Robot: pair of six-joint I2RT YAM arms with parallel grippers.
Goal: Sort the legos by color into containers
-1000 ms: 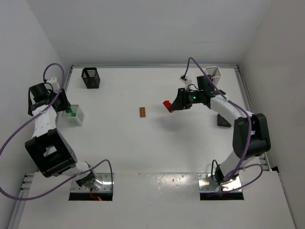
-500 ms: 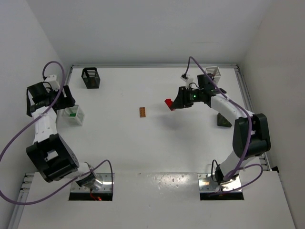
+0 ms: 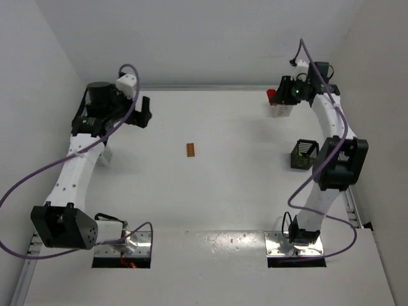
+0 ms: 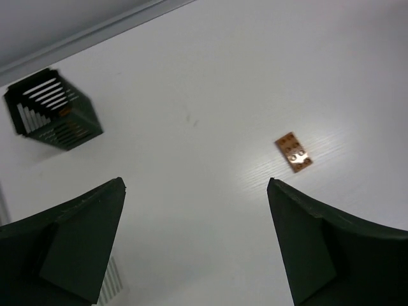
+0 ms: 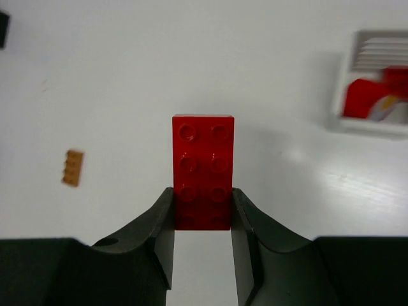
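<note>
My left end effector is spread wide with nothing between its fingers, up at the far left of the bench. Through its wrist camera I see the left black basket standing upright on the bench off to the upper left. A flat brown brick lies alone on the bare surface to the right, well apart from that basket. A few slats of the left white basket show at the bottom edge of that view; from overhead it is mostly hidden behind the arm. My right end effector is pinching the red brick by its near end, a finger on each long side and the studs facing the camera. It is at the far right corner of the bench, close by the far-right white basket, which already has red pieces in it. The brick is outside that basket, which lies to its upper right in the wrist view. The right black basket stands nearer along the right edge with something yellow inside.
</note>
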